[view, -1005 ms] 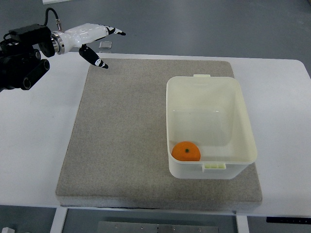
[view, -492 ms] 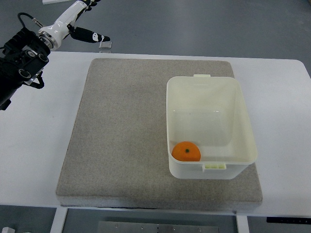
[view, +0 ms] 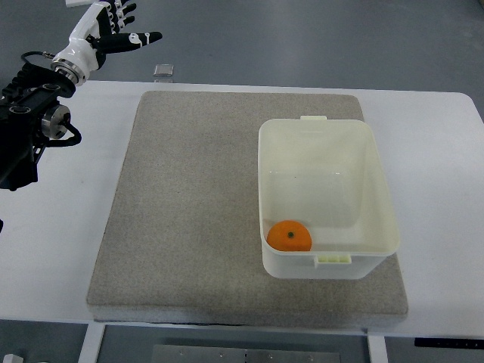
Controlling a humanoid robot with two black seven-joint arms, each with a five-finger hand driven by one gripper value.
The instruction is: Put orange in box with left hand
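The orange (view: 289, 236) lies inside the cream plastic box (view: 382, 181), in its near left corner. The box stands on the right half of a grey felt mat (view: 189, 204). My left hand (view: 113, 26) is white with black fingertips; it hovers at the top left, beyond the table's far edge and far from the box. Its fingers are spread and hold nothing. The black left arm (view: 26, 113) comes in along the left edge. No right arm shows.
The mat lies on a white table (view: 53, 249). A small grey square object (view: 163, 71) sits on the floor just past the far table edge, near the hand.
My left hand has drawn back up and to the left, away from the mat's far left corner, and turned so its fingers point roughly level. Orange and box have stayed put.
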